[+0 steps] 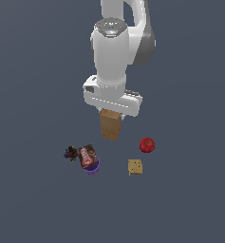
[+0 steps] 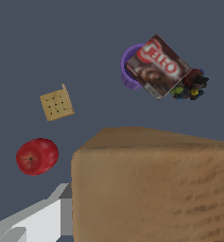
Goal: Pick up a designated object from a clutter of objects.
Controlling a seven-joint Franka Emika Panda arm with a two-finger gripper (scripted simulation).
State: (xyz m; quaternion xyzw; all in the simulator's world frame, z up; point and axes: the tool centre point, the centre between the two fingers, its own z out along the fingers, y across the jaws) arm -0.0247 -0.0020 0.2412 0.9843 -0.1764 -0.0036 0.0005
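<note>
In the middle of the exterior view, your gripper (image 1: 112,115) sits right on top of the tan box (image 1: 110,126). You cannot tell whether the jaws are clamped on it; one grey finger (image 2: 47,215) lies against the box's side. Lower in the frame lie the red apple (image 1: 147,144), the cracker (image 1: 135,166), the brown packet (image 1: 87,156) over the purple bowl (image 1: 92,167), and a dark multicoloured bit (image 1: 70,153).

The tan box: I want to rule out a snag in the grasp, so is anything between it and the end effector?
Nothing visible. The end effector sits directly over the tan box, with one finger beside the box's side. The red ball, dotted square and brown packet on the purple bowl lie apart from it.
</note>
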